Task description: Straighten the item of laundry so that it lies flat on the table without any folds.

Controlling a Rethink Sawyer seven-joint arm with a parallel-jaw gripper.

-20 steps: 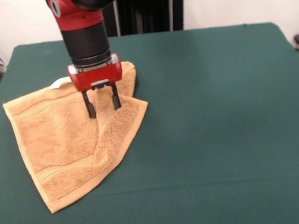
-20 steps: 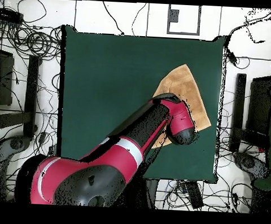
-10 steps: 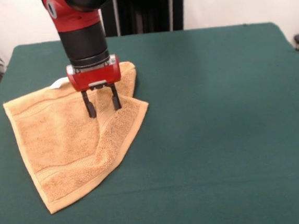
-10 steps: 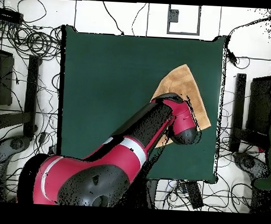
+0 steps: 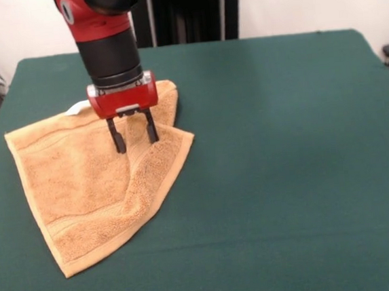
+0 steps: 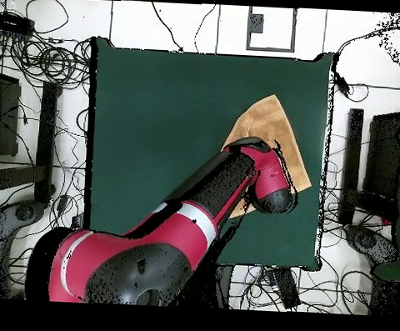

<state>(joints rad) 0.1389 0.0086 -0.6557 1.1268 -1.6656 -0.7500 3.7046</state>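
The towel [image 5: 92, 188] lies on the dark green surface [image 5: 283, 144], in the left part of the front view and well clear of the surface's right half. It is golden-tan terry with woven border bands running parallel to its edges.

Towel condition:
- The towel is not flat. One portion on its right side is folded over the main body, forming a raised flap with a ridge running diagonally from the area under the tool toward the towel's lower edge.
- The nearest corner of the towel points toward the lower left of the front view.
- A small white tag [image 5: 79, 108] shows at the towel's far edge, just to the left of the tool body.

Tool condition:
- The tool [image 5: 134, 141] hangs from the red and black arm [image 5: 107, 44] directly above the folded portion of the towel.
- Its two black fingers [image 5: 117, 138] are spread, with a visible gap between them.
- The fingers point downward, and their tips stand at or just above the cloth beside the fold ridge. Contact with the cloth cannot be confirmed.
- Nothing is held between the fingers.

Overhead view:
- The arm [image 6: 227, 186] covers part of the towel [image 6: 272, 126].
- The tool itself is hidden beneath the arm.
- The uncovered part of the towel extends from the arm's end toward the far right region of the surface [image 6: 156, 111].
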